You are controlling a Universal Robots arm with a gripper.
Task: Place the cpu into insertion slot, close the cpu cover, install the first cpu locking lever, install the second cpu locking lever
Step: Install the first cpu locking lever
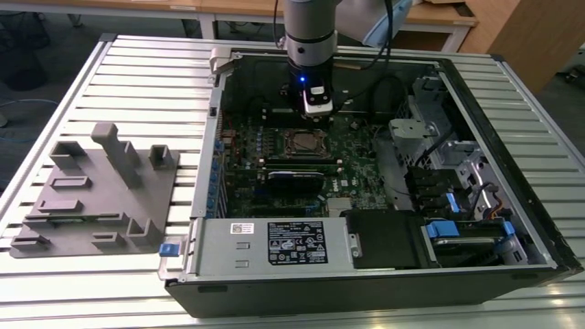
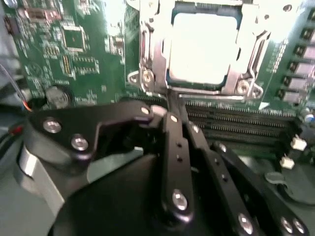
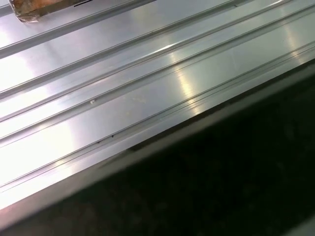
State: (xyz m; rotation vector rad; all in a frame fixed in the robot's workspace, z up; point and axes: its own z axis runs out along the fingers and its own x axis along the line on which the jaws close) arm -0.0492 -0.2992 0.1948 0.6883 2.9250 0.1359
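Observation:
In the second wrist view the cpu (image 2: 202, 46) lies flat in the insertion slot (image 2: 147, 78), its pale metal top glaring under the light. The silvery cpu cover (image 2: 257, 42) frames it and looks lowered over its edges. My gripper (image 2: 171, 105) has its black fingers (image 2: 173, 147) drawn together, shut, with the tips right at the socket's edge that borders the memory slots. I cannot make out anything held between them. In the exterior view the gripper (image 1: 316, 115) hangs just behind the insertion slot (image 1: 306, 142) inside the open computer case.
Long black memory slots (image 2: 236, 125) run beside the socket. The case (image 1: 274, 288) lies open on a slatted aluminium table (image 3: 123, 88). The power supply (image 1: 274, 243) and drive bays (image 1: 457, 205) fill the case's front and right. A grey fixture (image 1: 92, 192) sits at the exterior view's left.

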